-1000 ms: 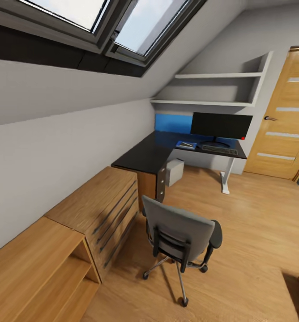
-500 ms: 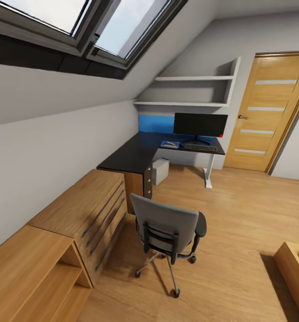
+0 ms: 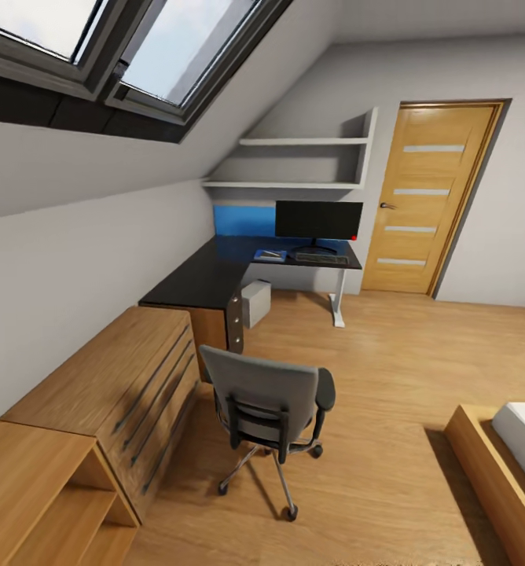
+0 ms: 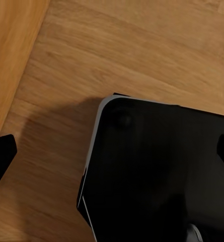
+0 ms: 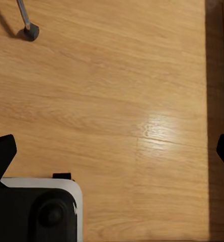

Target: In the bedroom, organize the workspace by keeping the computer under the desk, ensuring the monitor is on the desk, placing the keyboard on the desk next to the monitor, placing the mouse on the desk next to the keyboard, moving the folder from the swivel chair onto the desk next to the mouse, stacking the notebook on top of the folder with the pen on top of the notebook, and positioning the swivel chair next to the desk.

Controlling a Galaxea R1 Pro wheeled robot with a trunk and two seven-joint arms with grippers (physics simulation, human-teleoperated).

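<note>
Turning right behind the swivel chair [image 3: 270, 401] with both grippers spread wide and empty — next I fetch its folder, hidden from here.

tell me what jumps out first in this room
The grey swivel chair stands alone on the wood floor, its back to the camera, well short of the desk. Beyond it, the dark monitor sits on the desk's far end against a blue panel, with the wooden door to its right.
</note>
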